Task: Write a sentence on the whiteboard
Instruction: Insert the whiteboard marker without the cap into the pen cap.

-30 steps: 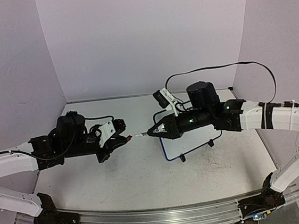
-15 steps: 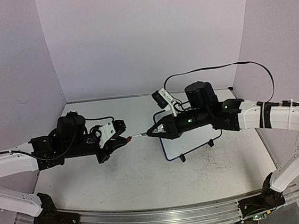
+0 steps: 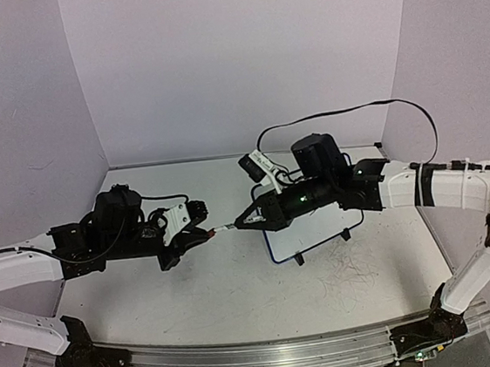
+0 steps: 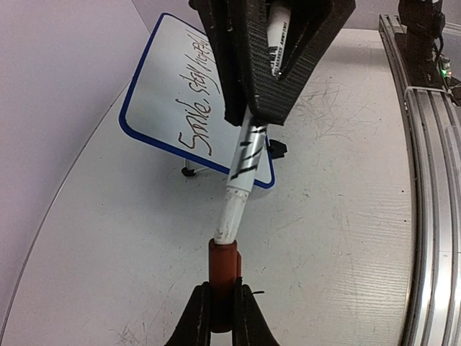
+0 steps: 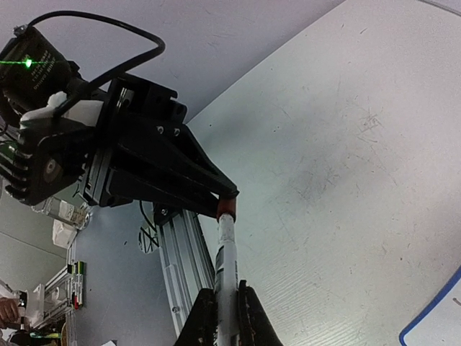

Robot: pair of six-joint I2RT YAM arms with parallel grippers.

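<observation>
The left gripper [image 4: 223, 306] was found clamped on the red cap [image 4: 223, 256], and the right gripper [image 5: 223, 299] clenched on the marker [image 4: 243, 169]. In the last second the right arm was brought leftward and the marker's end seated in the cap (how fully cannot be told). The sentence [image 4: 196, 119] was seen finished on the whiteboard [image 4: 162, 68], standing just behind. Only capping is judged outstanding.
</observation>
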